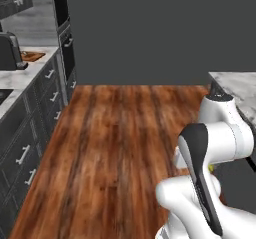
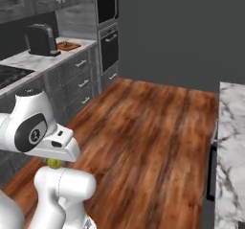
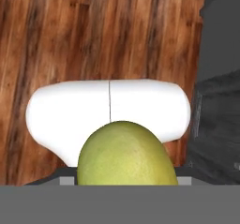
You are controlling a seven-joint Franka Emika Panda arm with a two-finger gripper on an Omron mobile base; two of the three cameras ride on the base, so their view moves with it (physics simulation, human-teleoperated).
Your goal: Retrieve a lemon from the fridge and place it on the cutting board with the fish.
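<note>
Lemon in transit, far from the cutting board (image 2: 68, 45).
Jaws clamped on lemon (image 3: 125, 153), carried well above wood floor; board sits beside coffee machine (image 2: 40, 39). Risk: a jolt while driving could shake the round fruit loose.

— Floor? 
— The plank floor (image 1: 120, 148) reads as glossy reddish wood, the counter (image 2: 229, 142) as white marbled stone.
— Lemon? 
— The lemon (image 3: 125, 155): dull, smooth yellow-green skin.

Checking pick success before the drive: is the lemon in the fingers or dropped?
In the grip. The lemon fills the bottom of the hand view, and a sliver of it shows under the wrist in the right base view, well above the wood floor.
</note>
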